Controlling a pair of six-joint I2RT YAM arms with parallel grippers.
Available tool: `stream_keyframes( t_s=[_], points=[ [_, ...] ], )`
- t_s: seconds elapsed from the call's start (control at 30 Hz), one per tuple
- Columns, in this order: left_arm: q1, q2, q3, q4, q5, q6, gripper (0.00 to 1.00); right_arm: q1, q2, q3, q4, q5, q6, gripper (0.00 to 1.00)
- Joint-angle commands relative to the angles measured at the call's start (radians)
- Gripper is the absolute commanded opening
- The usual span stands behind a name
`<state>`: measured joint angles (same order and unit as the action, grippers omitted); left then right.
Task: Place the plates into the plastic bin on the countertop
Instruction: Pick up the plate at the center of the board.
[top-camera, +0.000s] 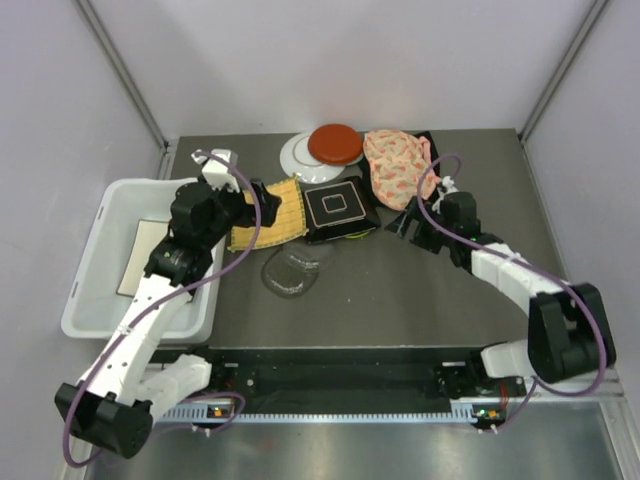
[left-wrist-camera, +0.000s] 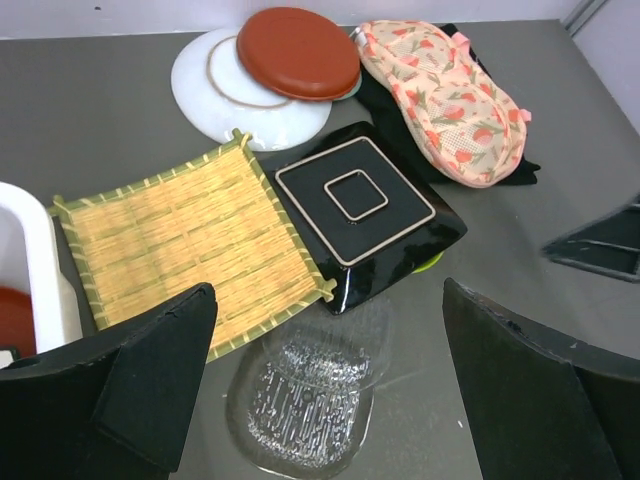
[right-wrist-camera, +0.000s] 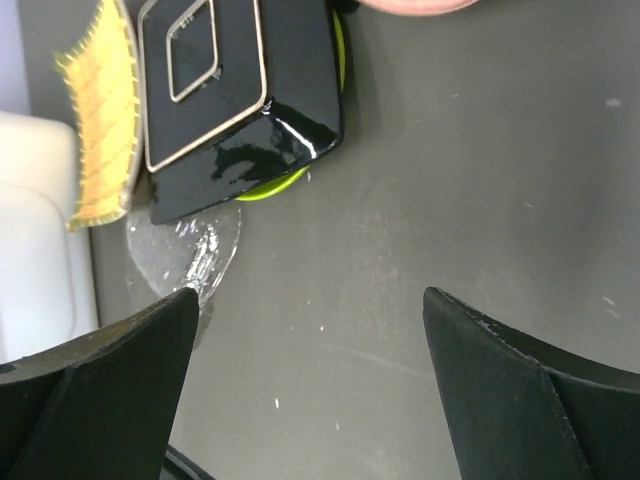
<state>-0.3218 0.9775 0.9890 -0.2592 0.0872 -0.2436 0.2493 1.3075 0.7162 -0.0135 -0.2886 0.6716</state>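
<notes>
Pincer on your left arm (left-wrist-camera: 326, 300) is spread wide with nothing between its fingers. It hangs above the near edge of the yellow woven plate (left-wrist-camera: 190, 250) and the clear glass plate (left-wrist-camera: 310, 400).

At the far left, partly under that arm, the white plastic bin (top-camera: 95, 240) sits on the dark grey bench (top-camera: 400, 300). You can see a cream square plate (top-camera: 140, 258) lying flat inside it. The left wrist view also shows a patch of red in the bin, but you cannot tell what it is.

Just right of the bin lies the woven plate, flat on the bench. The glass plate sits in front of it, its far rim meeting the near corners of the woven plate and the black square plate with the white outline (left-wrist-camera: 360, 215). That black plate rests on a lime plate (right-wrist-camera: 270, 185), which only peeks out from beneath it.

Behind these, a white round plate (left-wrist-camera: 215, 90) carries a red round plate (left-wrist-camera: 298, 52) on its right side. Further right, the pink floral fabric (left-wrist-camera: 445, 100) is heaped on a black cloth (left-wrist-camera: 385, 105).

Your right pincer (right-wrist-camera: 310, 300) is also released and empty. It is over bare bench just right of the black plate.
</notes>
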Motion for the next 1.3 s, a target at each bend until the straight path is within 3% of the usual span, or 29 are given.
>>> stream_keyframes(
  t_s=[0.0,0.2,0.33,0.53,0.67,0.93,1.27],
  points=[
    [0.003,0.03,-0.01,0.023,0.072,-0.005,0.99,0.079,0.136,0.11,0.161,-0.003,0.016,0.93],
    [0.006,0.058,-0.001,0.017,0.123,-0.031,0.99,0.145,0.35,0.265,0.192,0.023,0.032,0.91],
    [0.009,0.044,-0.006,0.024,0.128,-0.034,0.99,0.172,0.433,0.356,0.124,0.051,0.039,0.88],
    [0.029,0.03,-0.006,0.023,0.121,-0.033,0.99,0.189,0.406,0.293,0.106,0.12,0.06,0.88],
    [0.044,0.032,-0.01,0.034,0.149,-0.048,0.99,0.197,0.368,0.247,0.19,0.057,0.088,0.88],
    [0.052,0.033,-0.016,0.04,0.158,-0.059,0.99,0.401,0.389,0.344,0.248,0.005,0.128,0.87],
    [0.055,0.032,-0.019,0.046,0.158,-0.065,0.99,0.498,0.631,0.451,0.446,-0.08,0.29,0.82]
  ],
)
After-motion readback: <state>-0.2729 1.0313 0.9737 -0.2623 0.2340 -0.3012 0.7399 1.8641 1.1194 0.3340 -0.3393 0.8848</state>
